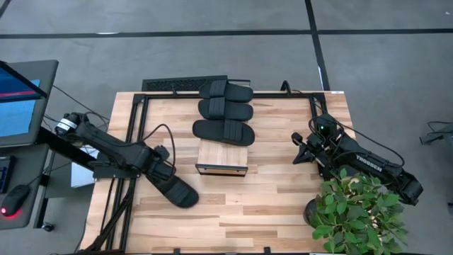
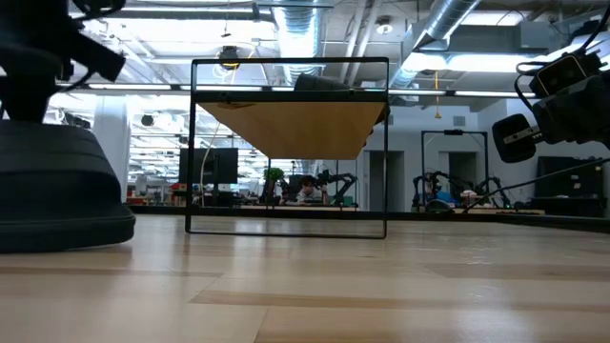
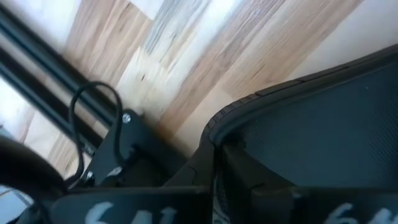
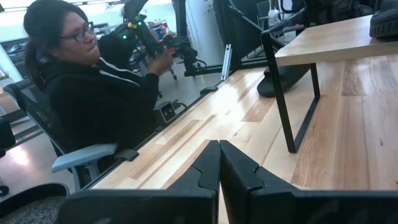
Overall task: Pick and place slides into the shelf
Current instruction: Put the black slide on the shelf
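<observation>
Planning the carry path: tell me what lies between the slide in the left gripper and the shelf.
Nothing visible: bare table top separates the slide held by the left gripper from the shelf. Three other slides lie on top of the shelf.

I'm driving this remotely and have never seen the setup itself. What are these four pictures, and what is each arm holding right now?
You have two dark robot arms at a wooden table. The high view looks straight down on it. The low view sits at table height and looks across. The other two views come from cameras on each arm's wrist.

Near the table's middle stands the shelf, a low light-wood rack. Three black slides lie in a row on its top.

The left gripper is shut on the fourth slide, which is at the table's left front, short of the shelf. The left wrist view shows that slide's black edge close up.

The right gripper is shut and empty, waiting at the table's right beside a potted plant. Its wrist view also shows a seated person beyond the table.
</observation>
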Robot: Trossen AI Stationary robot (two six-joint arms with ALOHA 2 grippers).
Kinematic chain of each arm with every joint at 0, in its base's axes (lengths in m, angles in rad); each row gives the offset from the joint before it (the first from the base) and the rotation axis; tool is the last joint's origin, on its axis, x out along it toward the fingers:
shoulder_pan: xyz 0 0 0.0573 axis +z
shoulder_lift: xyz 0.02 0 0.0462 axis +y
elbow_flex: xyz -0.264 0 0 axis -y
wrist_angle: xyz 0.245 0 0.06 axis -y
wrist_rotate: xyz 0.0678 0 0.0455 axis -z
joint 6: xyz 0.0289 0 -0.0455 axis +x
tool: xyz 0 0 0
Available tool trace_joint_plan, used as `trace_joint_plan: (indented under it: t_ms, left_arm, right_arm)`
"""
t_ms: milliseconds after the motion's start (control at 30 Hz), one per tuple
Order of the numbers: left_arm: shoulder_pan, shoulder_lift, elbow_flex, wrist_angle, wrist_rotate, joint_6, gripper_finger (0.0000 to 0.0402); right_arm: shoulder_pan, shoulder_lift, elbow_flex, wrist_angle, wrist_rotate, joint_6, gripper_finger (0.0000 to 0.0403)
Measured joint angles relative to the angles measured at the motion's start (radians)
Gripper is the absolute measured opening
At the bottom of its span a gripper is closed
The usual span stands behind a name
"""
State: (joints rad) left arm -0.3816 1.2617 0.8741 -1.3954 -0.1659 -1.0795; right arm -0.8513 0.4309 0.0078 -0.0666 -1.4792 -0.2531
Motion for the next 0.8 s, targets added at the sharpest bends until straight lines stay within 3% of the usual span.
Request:
trace_joint_plan:
  t_ms: [800]
  left_arm:
    - [-0.193, -0.001, 0.206, -0.177, 0.083, -0.328, 0.0]
  right_arm:
    - [0.0, 0.0, 0.0, 0.0, 0.0, 0.0, 0.0]
